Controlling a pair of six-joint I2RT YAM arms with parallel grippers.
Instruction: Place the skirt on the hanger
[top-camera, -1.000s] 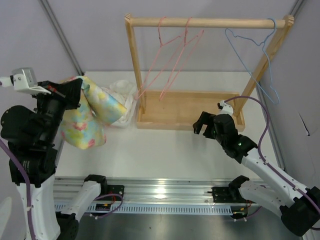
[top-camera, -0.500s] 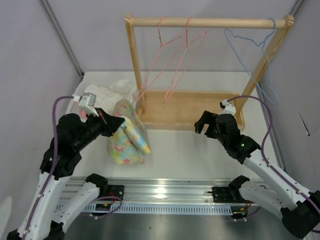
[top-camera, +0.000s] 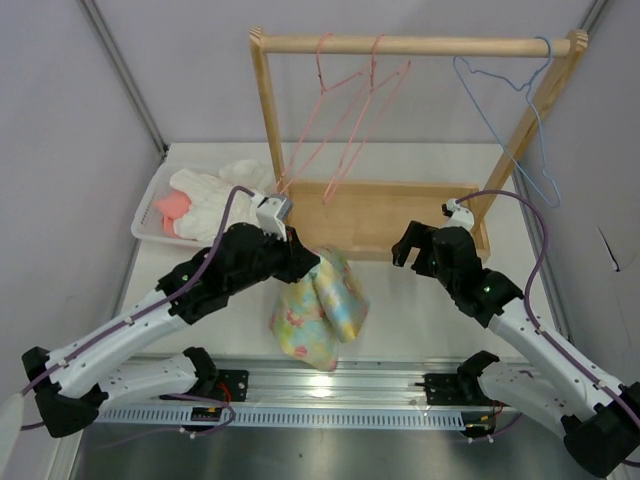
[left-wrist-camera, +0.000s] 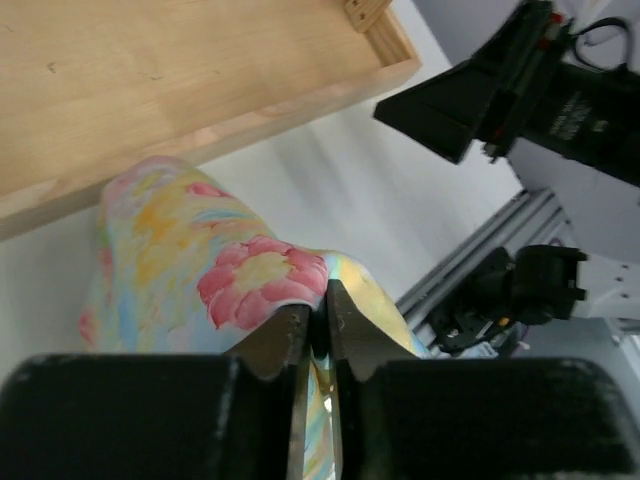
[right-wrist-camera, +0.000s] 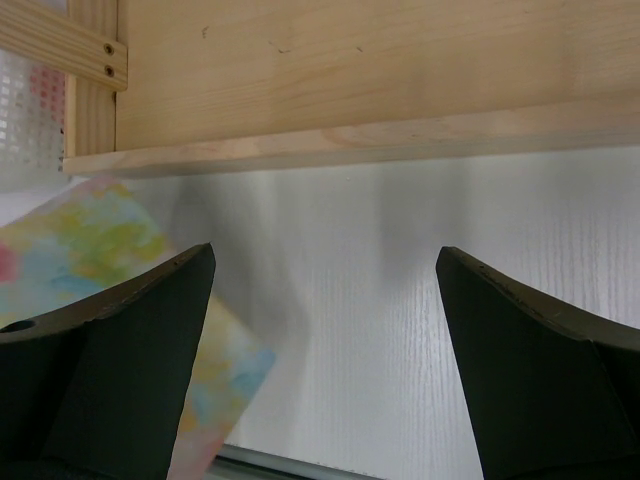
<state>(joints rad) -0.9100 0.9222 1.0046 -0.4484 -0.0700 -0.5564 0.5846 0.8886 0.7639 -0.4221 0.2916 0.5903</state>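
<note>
bunched skirt aloft; blue hanger far right

The skirt is showing a pastel patchwork of yellow, green and blue, with pink flowers that are turning yellow at their centres. The hanger is showing light blue beside two pink hangers. The rack is showing pale wood. The white basket is holding a white cloth and a coral cloth. The table is showing white.

Skirt partly behind left jaws
</note>
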